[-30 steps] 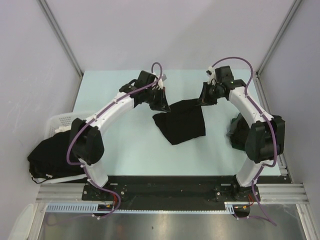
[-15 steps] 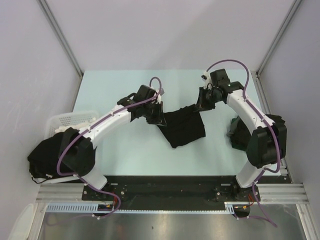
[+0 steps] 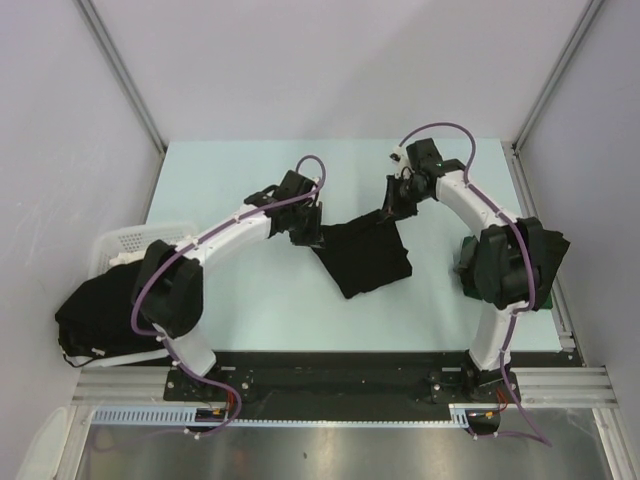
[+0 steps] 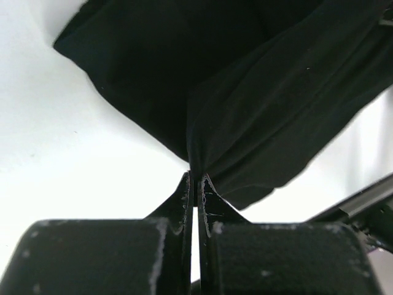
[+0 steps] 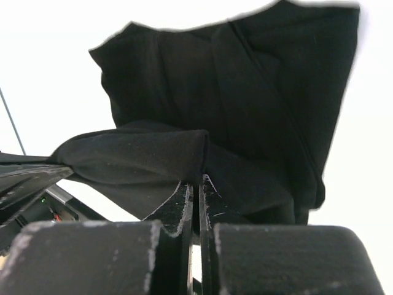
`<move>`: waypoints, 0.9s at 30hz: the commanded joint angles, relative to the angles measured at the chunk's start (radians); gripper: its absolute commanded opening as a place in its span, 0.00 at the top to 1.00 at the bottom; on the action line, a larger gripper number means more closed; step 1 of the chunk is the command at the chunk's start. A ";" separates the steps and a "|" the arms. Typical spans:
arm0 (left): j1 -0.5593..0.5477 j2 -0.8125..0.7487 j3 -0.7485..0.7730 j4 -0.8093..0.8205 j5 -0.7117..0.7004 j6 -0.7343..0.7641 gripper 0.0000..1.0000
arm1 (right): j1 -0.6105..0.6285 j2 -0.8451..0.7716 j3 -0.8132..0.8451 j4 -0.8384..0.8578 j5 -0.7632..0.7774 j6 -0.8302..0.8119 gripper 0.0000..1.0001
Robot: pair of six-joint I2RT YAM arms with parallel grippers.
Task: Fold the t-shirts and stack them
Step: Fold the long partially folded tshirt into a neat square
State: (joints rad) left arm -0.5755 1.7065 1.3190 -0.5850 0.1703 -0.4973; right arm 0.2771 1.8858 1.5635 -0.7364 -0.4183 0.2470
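One black t-shirt [image 3: 365, 258] lies mid-table with its far edge lifted off the surface. My left gripper [image 3: 318, 236] is shut on the far-left corner. In the left wrist view the closed tips [image 4: 195, 179] pinch a bunch of black cloth [image 4: 258, 92] that fans out above them. My right gripper [image 3: 389, 212] is shut on the far-right corner. Its tips [image 5: 198, 182] clamp a folded edge of the same shirt [image 5: 258, 86]. More black t-shirts [image 3: 95, 312] are heaped in the basket at the left.
A white slotted basket [image 3: 128, 241] hangs off the table's left edge beside the left arm. A dark bundle [image 3: 466, 262] sits at the right edge, mostly hidden behind the right arm. Grey walls close in the table [image 3: 230, 180] on three sides.
Both grippers have come toward the near side with the shirt's far edge, the right one also shifting left. The cloth between them has slackened and the shirt looks shorter.
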 commanded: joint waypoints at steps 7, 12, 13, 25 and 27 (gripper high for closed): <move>0.052 0.104 0.106 -0.049 -0.069 0.006 1.00 | -0.009 0.174 0.246 0.008 0.012 -0.043 1.00; 0.071 0.151 0.173 -0.064 -0.068 0.008 1.00 | -0.004 0.263 0.348 -0.006 0.001 -0.037 1.00; 0.071 0.172 0.186 -0.079 -0.066 0.011 1.00 | -0.004 0.292 0.384 -0.012 -0.002 -0.037 1.00; 0.078 0.211 0.226 -0.168 -0.066 0.020 1.00 | -0.004 0.348 0.382 -0.017 -0.040 -0.017 1.00; 0.080 0.211 0.221 -0.173 -0.071 0.025 1.00 | -0.007 0.349 0.371 -0.012 -0.045 -0.014 1.00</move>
State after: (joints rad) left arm -0.5087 1.9171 1.5208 -0.6773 0.1268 -0.4961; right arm 0.2806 2.2330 1.9274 -0.7727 -0.4732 0.2337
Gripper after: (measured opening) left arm 0.011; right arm 0.022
